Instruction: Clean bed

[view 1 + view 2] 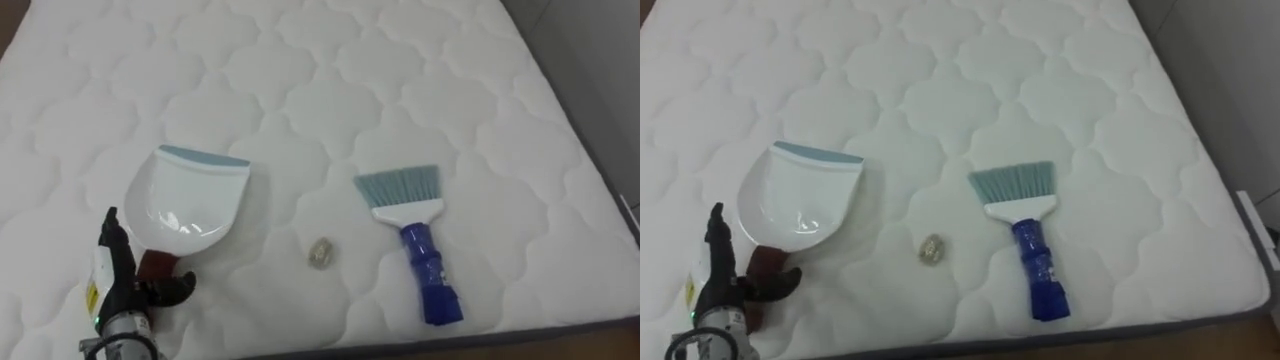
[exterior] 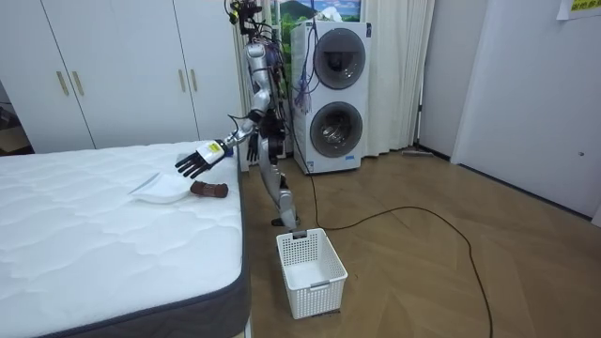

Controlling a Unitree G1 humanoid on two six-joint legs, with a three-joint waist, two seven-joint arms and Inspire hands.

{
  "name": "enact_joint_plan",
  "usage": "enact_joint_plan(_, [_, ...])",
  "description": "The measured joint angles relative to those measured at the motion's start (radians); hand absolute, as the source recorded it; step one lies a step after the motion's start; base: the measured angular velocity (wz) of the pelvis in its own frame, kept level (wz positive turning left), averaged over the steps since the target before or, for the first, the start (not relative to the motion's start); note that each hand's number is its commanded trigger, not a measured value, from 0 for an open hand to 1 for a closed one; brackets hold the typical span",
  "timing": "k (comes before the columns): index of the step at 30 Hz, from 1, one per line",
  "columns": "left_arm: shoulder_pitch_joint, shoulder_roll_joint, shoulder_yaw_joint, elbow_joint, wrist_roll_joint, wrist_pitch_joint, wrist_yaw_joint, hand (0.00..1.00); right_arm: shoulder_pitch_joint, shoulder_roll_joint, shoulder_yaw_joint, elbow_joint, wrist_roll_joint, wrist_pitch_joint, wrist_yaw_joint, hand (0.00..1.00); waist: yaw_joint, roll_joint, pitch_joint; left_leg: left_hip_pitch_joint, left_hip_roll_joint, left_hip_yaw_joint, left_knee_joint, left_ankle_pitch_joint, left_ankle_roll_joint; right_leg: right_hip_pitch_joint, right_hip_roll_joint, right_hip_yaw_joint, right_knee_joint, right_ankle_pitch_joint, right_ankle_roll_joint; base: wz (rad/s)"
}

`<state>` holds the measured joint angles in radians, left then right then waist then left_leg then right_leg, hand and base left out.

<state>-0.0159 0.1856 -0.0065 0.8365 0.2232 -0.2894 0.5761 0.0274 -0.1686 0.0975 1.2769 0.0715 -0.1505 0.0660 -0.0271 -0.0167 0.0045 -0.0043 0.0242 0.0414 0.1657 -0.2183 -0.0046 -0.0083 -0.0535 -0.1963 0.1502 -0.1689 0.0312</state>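
Mattress (image 1: 400, 60), white and quilted, bearing three things near its front edge: a white dustpan (image 1: 185, 195) on the left with its dark red handle (image 1: 155, 264) pointing toward the robot, a brush (image 1: 415, 240) with a blue grip and pale teal bristles on the right, and a small crumpled scrap (image 1: 320, 252) between them, touching neither. Left hand (image 1: 120, 270) hovers just beside the dustpan handle, fingers spread and straight, thumb curved toward the handle, holding nothing. In the room view the robot stands at the bedside, left arm reaching over the mattress; a white basket (image 2: 310, 272) stands on the floor nearby.
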Motion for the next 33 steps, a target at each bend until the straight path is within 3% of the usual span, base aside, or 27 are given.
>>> enact_joint_plan(5, [-0.015,0.0,-0.022,0.051,-0.038,0.0,0.0,0.0,-0.018,0.0,0.038,0.006,0.014,-0.001,-0.022,0.0,0.001,0.002,0.0034,0.0,0.008,-0.059,0.001,0.0,0.0,-0.041,0.003,-0.036,0.068,0.0,0.0,-0.11])
enact_joint_plan(8, [-0.026,0.0,-0.031,0.067,-0.038,0.0,0.0,0.0,-0.025,0.0,0.041,0.007,0.011,-0.001,-0.03,0.0,-0.006,0.0,0.0057,-0.005,0.007,-0.061,0.005,0.0,0.0,-0.046,-0.002,-0.052,0.082,0.0,-0.001,-0.03])
enact_joint_plan(10, [-0.04,0.0,-0.038,0.084,-0.036,0.0,-0.001,0.0,-0.031,-0.002,0.037,0.005,0.023,-0.006,-0.045,0.0,-0.003,0.026,0.0242,0.012,0.037,-0.134,-0.006,0.002,0.002,-0.123,0.016,-0.058,0.182,-0.036,-0.044,-0.34])
enact_joint_plan(11, [-0.045,0.01,-0.015,0.1,-0.035,-0.001,-0.001,0.0,-0.061,0.012,0.055,0.0,0.021,-0.012,-0.06,0.0,-0.006,0.027,0.0251,-0.008,0.059,-0.172,0.009,0.001,0.001,-0.184,0.091,-0.011,0.067,-0.016,-0.1,-0.62])
enact_joint_plan(12, [-0.05,0.035,0.014,0.113,-0.035,0.0,-0.001,0.0,-0.089,0.023,0.091,-0.004,0.021,-0.016,-0.072,0.0,-0.021,-0.009,0.0232,-0.055,0.044,-0.153,0.063,-0.01,-0.018,-0.232,0.114,-0.009,-0.074,0.147,-0.135,-0.46])
enact_joint_plan(13, [-0.059,0.031,0.021,0.132,-0.033,-0.001,-0.003,0.0,-0.087,0.017,0.104,-0.007,0.021,-0.02,-0.074,0.0,-0.029,-0.009,0.0309,-0.062,0.034,-0.136,0.082,-0.029,-0.041,-0.247,0.098,-0.045,-0.058,0.197,-0.143,-0.11])
enact_joint_plan(14, [-0.078,0.003,0.017,0.168,-0.035,0.0,-0.008,0.0,-0.087,0.001,0.107,0.003,0.02,-0.021,-0.087,0.0,-0.029,0.017,0.0274,-0.07,0.05,-0.101,0.086,-0.053,-0.051,-0.253,0.105,-0.048,-0.03,0.197,-0.147,0.14])
enact_joint_plan(15, [-0.093,-0.003,0.013,0.167,-0.038,-0.003,-0.008,0.0,-0.085,0.003,0.105,0.014,0.024,-0.02,-0.092,0.0,-0.03,0.012,0.0289,-0.088,0.05,-0.068,0.053,-0.047,-0.045,-0.251,0.097,-0.014,-0.03,0.197,-0.147,0.2])
enact_joint_plan(16, [-0.103,-0.003,0.011,0.167,-0.038,-0.005,-0.008,0.0,-0.084,0.006,0.105,0.013,0.025,-0.022,-0.092,0.0,-0.032,0.008,0.0305,-0.105,0.051,-0.063,0.034,-0.037,-0.041,-0.251,0.093,0.003,-0.03,0.197,-0.144,0.33])
enact_joint_plan(17, [-0.126,-0.004,0.004,0.166,-0.036,-0.009,-0.003,0.0,-0.088,0.006,0.107,0.015,0.025,-0.023,-0.091,0.0,-0.029,0.006,0.03,-0.143,0.053,-0.053,0.008,0.018,-0.032,-0.25,0.093,0.0,-0.029,0.191,-0.134,0.09])
enact_joint_plan(18, [-0.128,-0.006,0.001,0.167,-0.034,-0.012,0.002,0.0,-0.091,0.008,0.111,0.019,0.024,-0.022,-0.084,0.0,-0.016,-0.005,0.0219,-0.142,0.051,-0.039,0.023,0.027,-0.033,-0.247,0.089,0.004,-0.029,0.184,-0.124,0.08])
enact_joint_plan(24, [-0.107,-0.008,0.001,0.166,-0.025,-0.019,0.004,0.0,-0.086,0.002,0.114,0.032,0.034,-0.001,-0.068,0.0,0.009,-0.003,0.018,-0.123,0.028,-0.038,0.019,0.03,-0.026,-0.219,0.075,-0.01,-0.032,0.172,-0.109,0.06])
enact_joint_plan(26, [-0.094,-0.009,-0.008,0.166,-0.029,-0.018,0.006,0.0,-0.084,-0.001,0.114,0.033,0.051,-0.001,-0.064,0.0,0.005,0.003,0.0082,-0.122,0.024,-0.048,0.02,0.031,-0.025,-0.213,0.075,-0.025,-0.031,0.167,-0.102,0.16])
enact_joint_plan(33, [-0.064,-0.009,-0.016,0.166,-0.035,-0.018,0.025,0.0,-0.079,-0.004,0.117,0.052,0.114,-0.001,-0.063,0.0,0.007,0.012,0.0015,-0.095,0.021,-0.051,0.016,0.033,-0.022,-0.186,0.072,-0.028,-0.03,0.167,-0.102,0.02])
